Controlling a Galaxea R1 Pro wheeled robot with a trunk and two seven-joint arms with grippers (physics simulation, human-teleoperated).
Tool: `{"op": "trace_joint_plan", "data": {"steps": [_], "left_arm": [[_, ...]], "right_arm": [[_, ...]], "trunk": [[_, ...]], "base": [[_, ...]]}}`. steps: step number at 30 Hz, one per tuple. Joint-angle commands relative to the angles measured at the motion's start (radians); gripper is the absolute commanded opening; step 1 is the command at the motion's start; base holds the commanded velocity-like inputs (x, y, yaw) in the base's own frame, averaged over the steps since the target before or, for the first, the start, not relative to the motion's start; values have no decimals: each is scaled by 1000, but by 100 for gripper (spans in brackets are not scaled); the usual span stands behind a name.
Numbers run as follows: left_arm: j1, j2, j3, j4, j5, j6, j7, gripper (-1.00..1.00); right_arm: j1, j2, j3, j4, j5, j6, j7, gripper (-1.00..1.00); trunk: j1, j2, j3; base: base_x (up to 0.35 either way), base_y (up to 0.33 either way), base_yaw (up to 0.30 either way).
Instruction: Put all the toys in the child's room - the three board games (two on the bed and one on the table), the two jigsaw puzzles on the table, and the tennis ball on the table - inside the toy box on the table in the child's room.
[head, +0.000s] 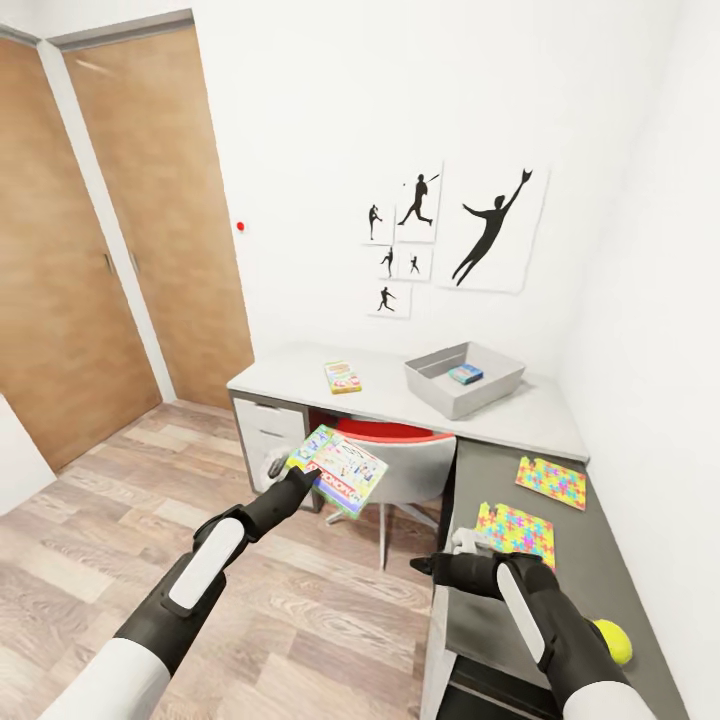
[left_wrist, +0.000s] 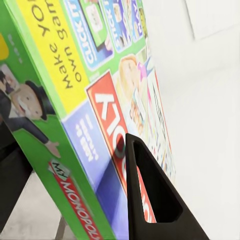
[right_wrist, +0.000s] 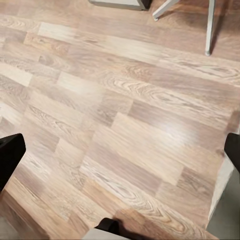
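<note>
Left gripper (head: 312, 474) pinched the MONOPOLY box (head: 345, 472); the toy box (head: 464, 377) sat on the table (head: 300, 375) ahead and to its right. Right gripper (head: 425, 564) was spread, empty.

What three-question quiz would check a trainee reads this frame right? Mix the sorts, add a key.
1. True or false: the toy box already holds a small blue box.
2. Which gripper grips the MONOPOLY box: A left, B right, C neither?
3. Fill in: the two jigsaw puzzles and the tennis ball lie on the lower ____ grey desk.

Key:
1. True.
2. A: the left gripper is shut on it, held in the air in front of the red chair; the right gripper is open.
3. dark.
</note>
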Motion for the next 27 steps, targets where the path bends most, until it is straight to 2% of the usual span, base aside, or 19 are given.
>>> {"op": "trace_joint_plan", "data": {"steps": [1, 27], "left_arm": [[-1, 1, -2, 0, 6, 2, -1, -100], [-1, -1, -2, 0, 6, 2, -1, -100]], "right_arm": [[-1, -1, 0, -1, -3, 5, 1, 100], [2, -2, -2, -39, -3, 9, 0, 100]], "trunk": [[1, -2, -2], [1, -2, -2]], "base": [[5, 0, 246], [1, 0, 272]]}}
